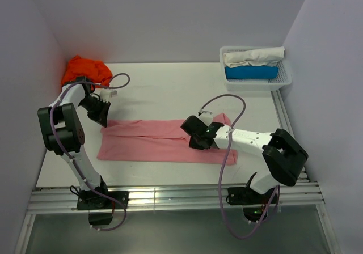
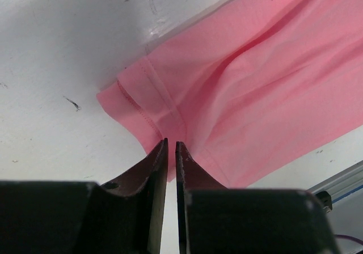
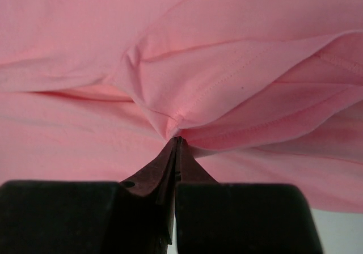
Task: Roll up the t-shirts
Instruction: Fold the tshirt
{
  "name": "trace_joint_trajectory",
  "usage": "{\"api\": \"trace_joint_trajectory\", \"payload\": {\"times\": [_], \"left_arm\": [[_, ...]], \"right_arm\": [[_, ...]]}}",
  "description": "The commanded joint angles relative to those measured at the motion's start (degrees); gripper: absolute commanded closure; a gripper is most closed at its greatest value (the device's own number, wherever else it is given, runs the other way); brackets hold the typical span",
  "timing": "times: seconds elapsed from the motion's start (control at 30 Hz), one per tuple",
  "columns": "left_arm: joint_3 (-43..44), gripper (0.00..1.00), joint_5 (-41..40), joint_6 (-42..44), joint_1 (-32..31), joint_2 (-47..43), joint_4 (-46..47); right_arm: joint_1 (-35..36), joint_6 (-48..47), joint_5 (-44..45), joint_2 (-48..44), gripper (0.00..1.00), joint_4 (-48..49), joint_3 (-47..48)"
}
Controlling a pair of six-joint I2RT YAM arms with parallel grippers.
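On the white table (image 1: 164, 87) the pink t-shirt (image 1: 147, 143) lies banded from nine to three o'clock, the right pincer (image 3: 177, 139) clamped on a fold toward three, the left pincer (image 2: 171, 143) a narrow slit apart at its nine o'clock hem. Behind, the orange t-shirt (image 1: 85, 70) is bunched at ten o'clock; at two, a white mesh basket (image 1: 286, 83) holds a white cloth (image 1: 252, 55) and a blue cloth (image 1: 249, 72).

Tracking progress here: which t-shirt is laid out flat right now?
The light pink t-shirt, stretched out as a long strip across the middle of the table. The orange t-shirt sits crumpled in the far left corner.
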Motion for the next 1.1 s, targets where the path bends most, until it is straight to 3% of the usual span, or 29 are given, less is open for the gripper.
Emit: {"api": "trace_joint_trajectory", "payload": {"times": [0.0, 0.2, 0.6, 0.83, 0.97, 1.07], "left_arm": [[-0.26, 0.84, 0.16, 0.84, 0.02, -2.11, -0.65], [-0.26, 0.84, -0.10, 0.75, 0.02, -1.94, -0.57], [0.00, 0.84, -0.28, 0.58, 0.02, -1.23, -0.48], [-0.26, 0.82, -0.19, 0.58, 0.02, -1.67, -0.39], [0.79, 0.76, 0.69, 0.05, 0.02, -2.72, -0.66], [2.02, 0.70, 1.21, -0.39, 0.02, -3.43, -0.74]], "right_arm": [[2.07, 4.10, 2.33, -2.10, 1.00, 0.91, -1.43], [4.36, 5.77, 2.68, -1.66, 1.00, 1.00, -1.87], [7.70, 6.57, 2.85, -2.36, 0.89, -0.23, -0.99], [9.19, 7.79, 5.04, -5.26, 0.80, -2.51, -0.65], [8.24, 8.15, 10.05, -7.29, 0.64, -8.91, 2.34], [5.25, 5.87, 11.20, -7.03, 0.57, -10.34, 3.84]]}}
